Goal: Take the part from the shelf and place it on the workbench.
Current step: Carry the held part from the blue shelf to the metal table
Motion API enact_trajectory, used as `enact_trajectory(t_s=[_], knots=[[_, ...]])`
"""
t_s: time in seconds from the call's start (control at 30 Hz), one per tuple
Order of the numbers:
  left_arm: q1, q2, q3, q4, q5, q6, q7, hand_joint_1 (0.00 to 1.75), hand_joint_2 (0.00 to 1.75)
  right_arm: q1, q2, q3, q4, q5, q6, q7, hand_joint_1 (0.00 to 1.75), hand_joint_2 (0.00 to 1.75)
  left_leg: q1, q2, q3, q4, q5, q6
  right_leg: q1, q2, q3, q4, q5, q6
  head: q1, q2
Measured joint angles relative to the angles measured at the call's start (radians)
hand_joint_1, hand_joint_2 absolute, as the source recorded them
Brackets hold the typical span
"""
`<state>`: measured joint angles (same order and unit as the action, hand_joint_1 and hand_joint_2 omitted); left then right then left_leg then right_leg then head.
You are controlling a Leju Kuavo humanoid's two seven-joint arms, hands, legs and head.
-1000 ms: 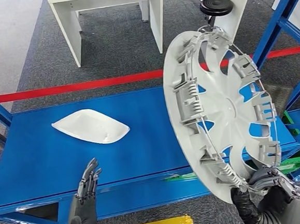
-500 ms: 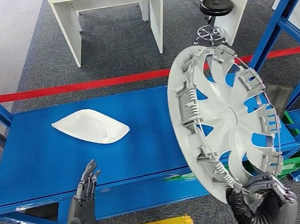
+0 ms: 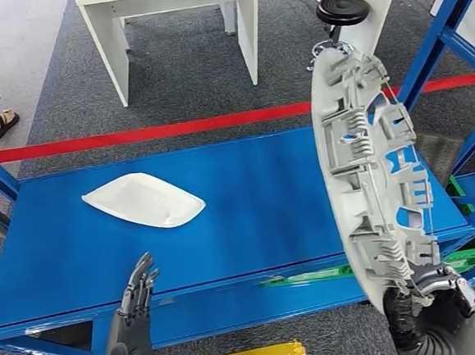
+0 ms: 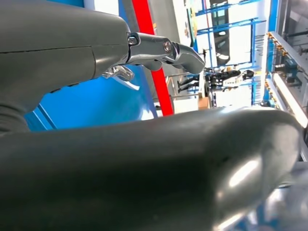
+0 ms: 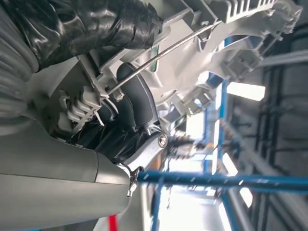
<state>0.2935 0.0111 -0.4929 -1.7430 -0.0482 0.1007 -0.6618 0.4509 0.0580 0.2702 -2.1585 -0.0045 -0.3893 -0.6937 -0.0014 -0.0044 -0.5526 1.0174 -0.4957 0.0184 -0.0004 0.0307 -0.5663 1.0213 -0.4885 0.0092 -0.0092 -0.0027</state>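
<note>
grey carpet floor (image 3: 189, 66), red line (image 3: 157, 133), perhaps tape.

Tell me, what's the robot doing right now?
Right hand grips the wheel cover by its lower rim, held on edge above the blue shelf. Left hand open, holding nothing. White panel lies on shelf.

Left hand (image 3: 136, 317) raised low at the near side, fingers (image 3: 145, 277) straight and apart, holding nothing; right hand (image 3: 435, 314) gripping the wheel cover (image 3: 371, 175) by its lower rim.
</note>
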Motion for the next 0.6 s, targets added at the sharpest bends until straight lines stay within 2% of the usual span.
enact_trajectory(t_s=[0.13,0.3,0.6], knots=[[-0.003,0.0,0.0,0.0,0.001,-0.005,0.002,0.0,0.0,-0.009,0.007,-0.016,-0.03,-0.028,0.089,-0.002,1.75,1.75,0.0,0.0,0.0,0.0,0.0,0.0,0.0,0.0,0.0,0.0,0.0,0.0,0.0,0.0],[-0.005,0.0,0.0,0.0,0.001,-0.01,0.003,0.0,0.0,-0.008,0.044,-0.067,-0.048,-0.041,0.223,-0.002,1.75,1.75,0.0,0.0,0.0,0.0,0.0,0.0,0.0,0.0,0.0,0.0,0.0,0.0,0.0,0.0],[-0.005,0.0,0.0,0.0,0.001,-0.01,0.003,0.0,0.0,-0.002,0.089,-0.118,-0.048,-0.025,0.273,-0.002,1.75,1.75,0.0,0.0,0.0,0.0,0.0,0.0,0.0,0.0,0.0,0.0,0.0,0.0,0.0,0.0]])
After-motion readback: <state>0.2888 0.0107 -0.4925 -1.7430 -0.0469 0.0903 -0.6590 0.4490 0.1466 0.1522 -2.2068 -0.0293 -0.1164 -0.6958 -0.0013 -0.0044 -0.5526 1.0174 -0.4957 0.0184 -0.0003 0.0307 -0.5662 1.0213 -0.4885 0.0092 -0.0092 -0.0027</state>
